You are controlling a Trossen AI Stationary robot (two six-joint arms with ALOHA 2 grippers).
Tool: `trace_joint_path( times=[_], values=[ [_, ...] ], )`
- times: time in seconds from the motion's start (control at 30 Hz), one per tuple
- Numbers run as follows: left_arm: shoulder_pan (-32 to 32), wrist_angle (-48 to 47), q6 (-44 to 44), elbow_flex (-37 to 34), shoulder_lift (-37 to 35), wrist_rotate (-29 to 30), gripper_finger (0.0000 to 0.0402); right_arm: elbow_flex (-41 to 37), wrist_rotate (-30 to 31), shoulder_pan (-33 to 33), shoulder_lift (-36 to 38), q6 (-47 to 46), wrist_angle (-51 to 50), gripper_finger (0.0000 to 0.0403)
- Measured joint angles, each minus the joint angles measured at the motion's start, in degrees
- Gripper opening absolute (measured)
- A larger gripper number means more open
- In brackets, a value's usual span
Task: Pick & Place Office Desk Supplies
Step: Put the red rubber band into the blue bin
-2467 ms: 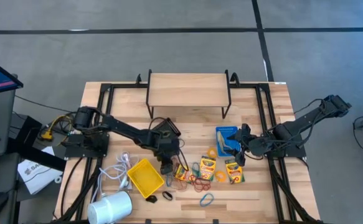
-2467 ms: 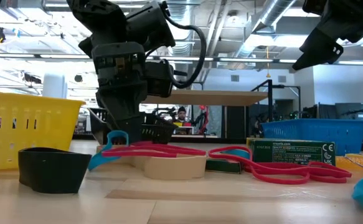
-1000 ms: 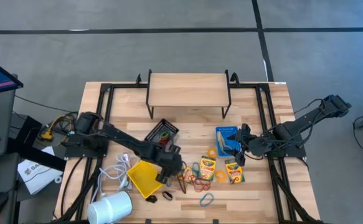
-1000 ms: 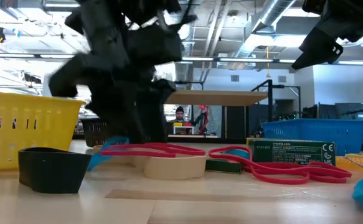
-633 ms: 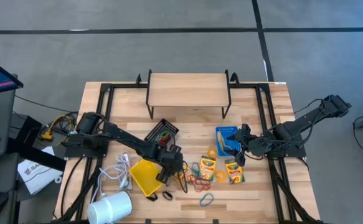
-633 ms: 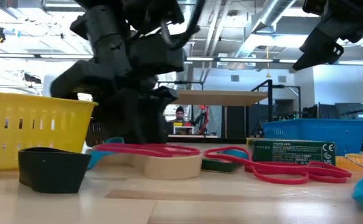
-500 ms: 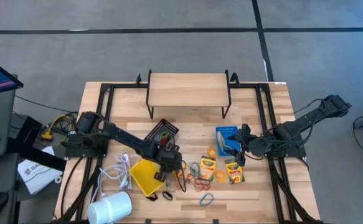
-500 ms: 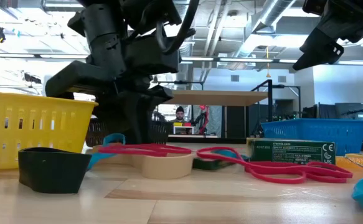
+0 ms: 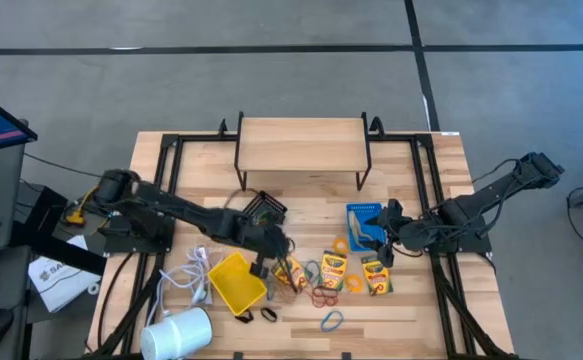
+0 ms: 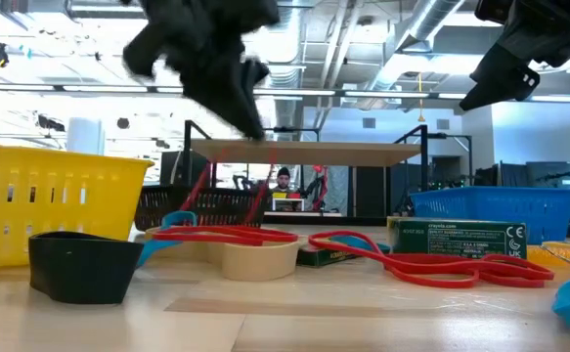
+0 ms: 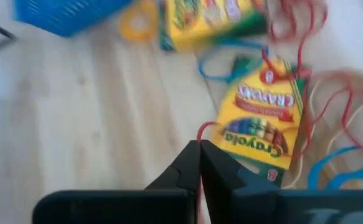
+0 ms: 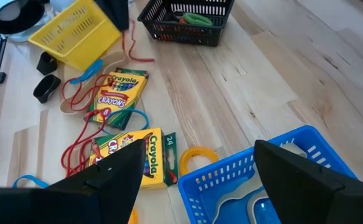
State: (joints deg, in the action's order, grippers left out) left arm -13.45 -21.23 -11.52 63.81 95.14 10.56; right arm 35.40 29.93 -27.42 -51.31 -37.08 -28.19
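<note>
**Left gripper lifting one red band; most supplies remaining**

You are seeing, nearest to the low camera, a wide black rubber band on the table. Just behind it, beside the yellow bin, the left gripper is pinching a red rubber band with its fingers pressed together. The band is hanging stretched, its long axis slanting from the fingertips down to the band pile. Farther from the yellow bin, crayon boxes are lying loose. The black bin is holding some items. The right gripper, fingers spread, is waiting above the blue bin.
</note>
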Motion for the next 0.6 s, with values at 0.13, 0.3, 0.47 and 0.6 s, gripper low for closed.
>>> trace_joint_path(
  times=[0.13,0.3,0.47,0.6],
  values=[
    [0.6,0.8,-0.1,-0.1,-2.9,0.0,0.0001,0.0,0.0,0.0,0.0,0.0,-0.1,0.0295],
    [4.3,4.9,-0.5,2.4,-7.5,0.2,0.0001,0.0,0.1,0.1,0.0,0.9,0.4,0.0295],
    [9.2,11.2,-3.2,6.2,-11.2,-4.0,0.0001,0.0,1.7,0.2,0.0,2.3,2.4,0.0295],
    [11.8,22.4,-3.4,6.6,-10.6,-12.7,0.0000,0.0,3.4,0.2,0.0,7.2,8.1,0.0295]
  ],
)
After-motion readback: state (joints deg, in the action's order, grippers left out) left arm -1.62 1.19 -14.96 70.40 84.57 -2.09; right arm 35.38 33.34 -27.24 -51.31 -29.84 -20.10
